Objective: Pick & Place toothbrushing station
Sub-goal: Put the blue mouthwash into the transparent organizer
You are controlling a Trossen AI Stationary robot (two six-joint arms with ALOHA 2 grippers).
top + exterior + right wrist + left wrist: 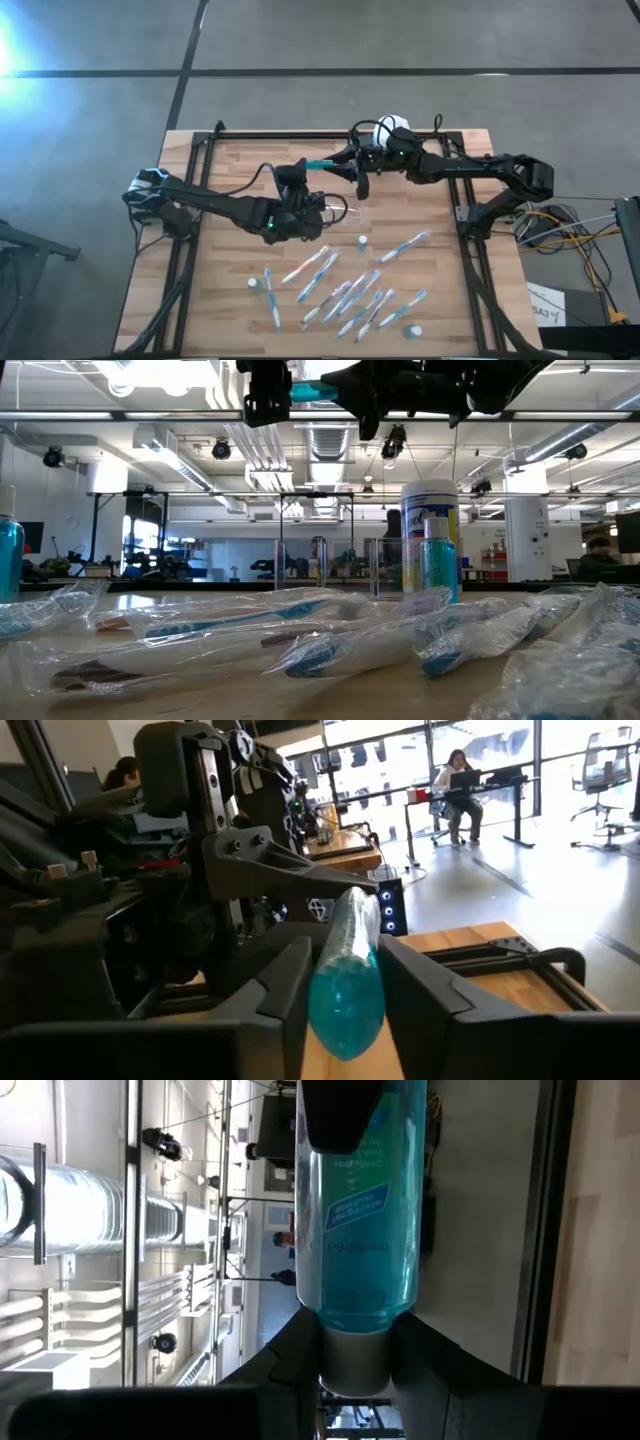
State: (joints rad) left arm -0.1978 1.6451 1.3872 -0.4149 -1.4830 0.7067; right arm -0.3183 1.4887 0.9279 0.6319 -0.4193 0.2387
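Right gripper [360,186]: over the far middle of the bench, raised; its two fingers [283,988] stand on either side of the free end of a blue bottle [322,164], closed in on it so little gap shows.
Left gripper [300,172]: near the bench centre, raised; clamped on the cap end of the same blue bottle, fingers [290,1355] pressing its grey cap from both sides.
Blue bottle: lying level in the air between the two grippers, a translucent teal-blue body with a printed label, clear of the bench top.
Toothbrushes [345,292]: many slim wrapped brushes scattered flat over the near half of the bench, some overlapping, from the near-left part to the right of centre.
Small tubes [361,242]: a few tiny ones standing among the brushes, one near the middle, one at the near left, one at the near right.
Clear holder [383,568]: upright past the brushes in the low view, just beside the canister.
Canister [392,128]: white-lidded, at the far edge of the bench, close behind the right arm's wrist.
Bench [240,170]: wooden, its middle strip bare beneath the grippers.
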